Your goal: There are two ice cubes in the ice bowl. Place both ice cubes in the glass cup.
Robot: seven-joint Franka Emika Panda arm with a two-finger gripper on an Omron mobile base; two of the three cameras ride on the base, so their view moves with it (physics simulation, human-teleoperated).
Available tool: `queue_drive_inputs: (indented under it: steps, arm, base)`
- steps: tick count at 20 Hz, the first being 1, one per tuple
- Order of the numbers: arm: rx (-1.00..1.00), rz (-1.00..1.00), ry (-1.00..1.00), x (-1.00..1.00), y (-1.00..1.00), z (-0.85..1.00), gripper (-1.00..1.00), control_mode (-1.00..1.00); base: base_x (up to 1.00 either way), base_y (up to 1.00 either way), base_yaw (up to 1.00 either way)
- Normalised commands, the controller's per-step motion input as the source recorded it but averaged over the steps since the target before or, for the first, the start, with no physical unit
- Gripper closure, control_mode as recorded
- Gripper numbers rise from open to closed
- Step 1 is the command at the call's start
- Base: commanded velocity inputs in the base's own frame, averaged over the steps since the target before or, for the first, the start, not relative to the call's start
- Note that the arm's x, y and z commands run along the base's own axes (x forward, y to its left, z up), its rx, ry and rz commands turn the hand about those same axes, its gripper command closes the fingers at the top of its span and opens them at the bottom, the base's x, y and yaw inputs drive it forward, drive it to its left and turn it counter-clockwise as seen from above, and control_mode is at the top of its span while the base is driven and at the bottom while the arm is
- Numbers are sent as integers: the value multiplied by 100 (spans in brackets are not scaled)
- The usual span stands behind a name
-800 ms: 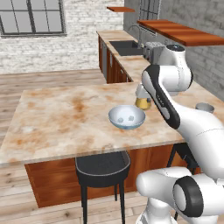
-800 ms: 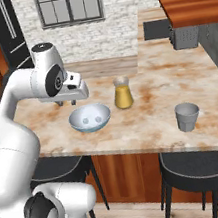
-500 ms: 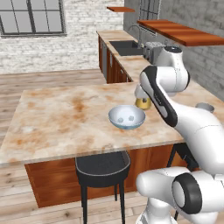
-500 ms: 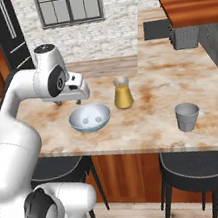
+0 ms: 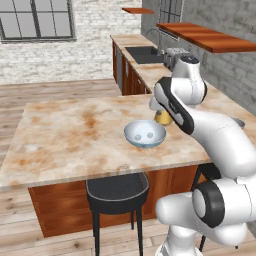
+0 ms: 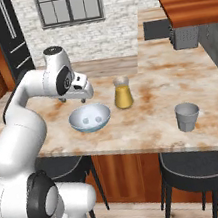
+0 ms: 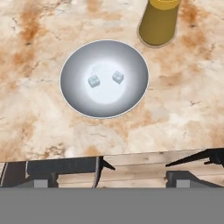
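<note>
While my fingers [image 7: 135, 164] hang spread and empty, tips cut off low in the hand view, both ice cubes [image 7: 93, 81] lie in the ice bowl [image 7: 74, 98] on the table [image 7: 39, 52], the glass cup [image 6: 187, 116] well apart, the amber vessel [image 7: 158, 22] beyond cropped.

Whitish brick wall [image 5: 100, 55] with windows [image 5: 37, 20] beyond the marble desk [image 5: 65, 135]; black stool [image 5: 116, 188] beneath the desk, plank floor [image 5: 60, 90].

I have the arm bent high at the elbow, its pincer [image 6: 82, 99] pointing down, fingertips [image 7: 101, 165] spread wide, holding nothing.
</note>
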Motion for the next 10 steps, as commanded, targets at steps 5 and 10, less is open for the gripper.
queue_drive_inputs:
  steps: [5, 10]
  arm:
    - [0, -2, 1, 23, 0, -8, -100, -100]
    - [0, 0, 1, 0, 0, 0, -100, -100]
  base:
    - [0, 0, 0]
    - [0, 0, 0]
